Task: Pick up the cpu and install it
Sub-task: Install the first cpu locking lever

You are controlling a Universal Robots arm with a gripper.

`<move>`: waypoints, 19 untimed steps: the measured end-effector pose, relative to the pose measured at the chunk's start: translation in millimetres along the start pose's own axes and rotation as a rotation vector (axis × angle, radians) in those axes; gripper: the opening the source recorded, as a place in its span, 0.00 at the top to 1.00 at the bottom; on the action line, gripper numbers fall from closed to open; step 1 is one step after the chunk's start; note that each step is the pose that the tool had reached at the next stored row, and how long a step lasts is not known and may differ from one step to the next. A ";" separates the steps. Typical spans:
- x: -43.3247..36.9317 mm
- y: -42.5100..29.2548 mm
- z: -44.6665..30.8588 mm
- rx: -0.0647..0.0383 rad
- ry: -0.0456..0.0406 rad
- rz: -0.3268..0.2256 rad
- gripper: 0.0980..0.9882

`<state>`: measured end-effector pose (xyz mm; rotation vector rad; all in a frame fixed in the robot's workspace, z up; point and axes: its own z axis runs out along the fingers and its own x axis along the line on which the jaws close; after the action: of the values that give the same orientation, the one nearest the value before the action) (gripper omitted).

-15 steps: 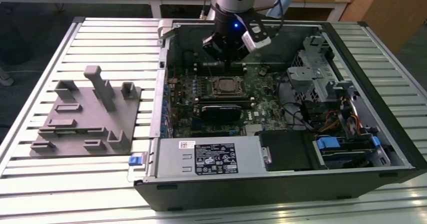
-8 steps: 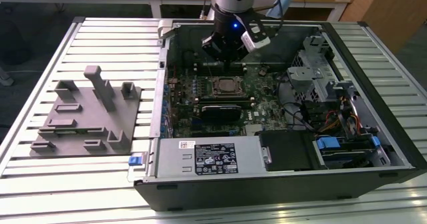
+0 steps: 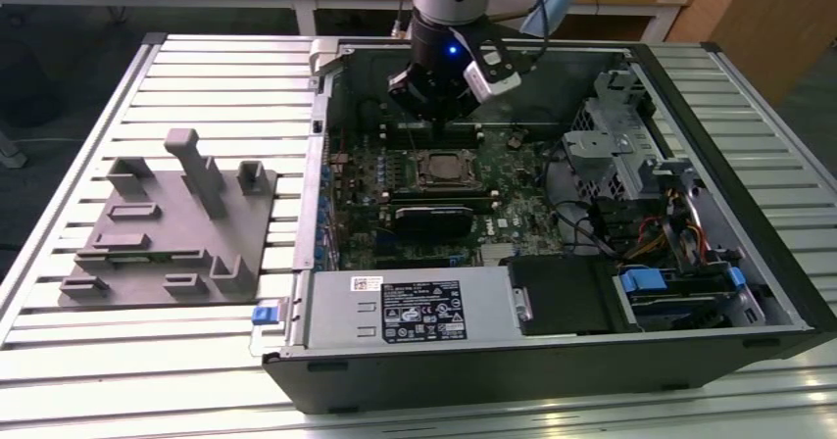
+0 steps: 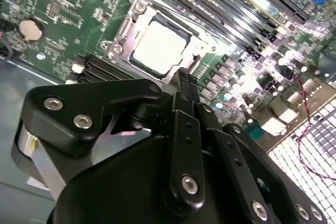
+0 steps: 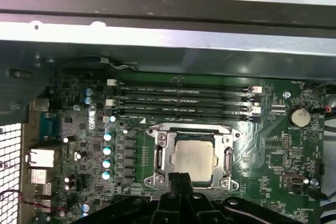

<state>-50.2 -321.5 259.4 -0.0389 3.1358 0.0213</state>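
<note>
The cpu [image 5: 193,157] lies flat in the motherboard socket [image 5: 227,158], its pale silvery top facing up and framed on all sides by the socket's metal bracket; in the second wrist view the cpu [image 4: 159,45] sits level inside that same frame [image 4: 122,39]. Nothing is touching it. The gripper [image 5: 182,178] hangs just above the socket's near edge, its two slim black fingers [image 4: 187,85] pressed together with no gap between them and nothing held. In the exterior view the gripper [image 3: 442,116] is inside the open computer case [image 3: 732,116], over the green motherboard [image 3: 523,209], with the socket [image 3: 445,169] directly below it. Beside the socket run four long memory slots [image 5: 184,98], and a round coin battery [image 5: 299,116] sits on the board near the slots' end. Small silver-topped capacitors [image 5: 108,156] stand in a row on the socket's other side. Outside the case, on the exterior view's left, a grey plastic fixture [image 3: 176,223] with upright posts rests on the slatted aluminium table [image 3: 196,67]. The power supply [image 3: 412,307] with its label fills the case's near corner.
</note>
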 end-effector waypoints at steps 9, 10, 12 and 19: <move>16.6 0.6 0.3 0.000 -0.0001 0.008 0.99; 18.8 0.6 0.4 0.000 -0.0001 0.008 0.99; 23.0 0.8 0.4 0.000 0.0000 0.008 0.99; 33.3 3.9 1.5 -0.003 -0.0002 0.022 0.99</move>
<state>-83.6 -318.5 257.8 -0.0052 3.1360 0.0255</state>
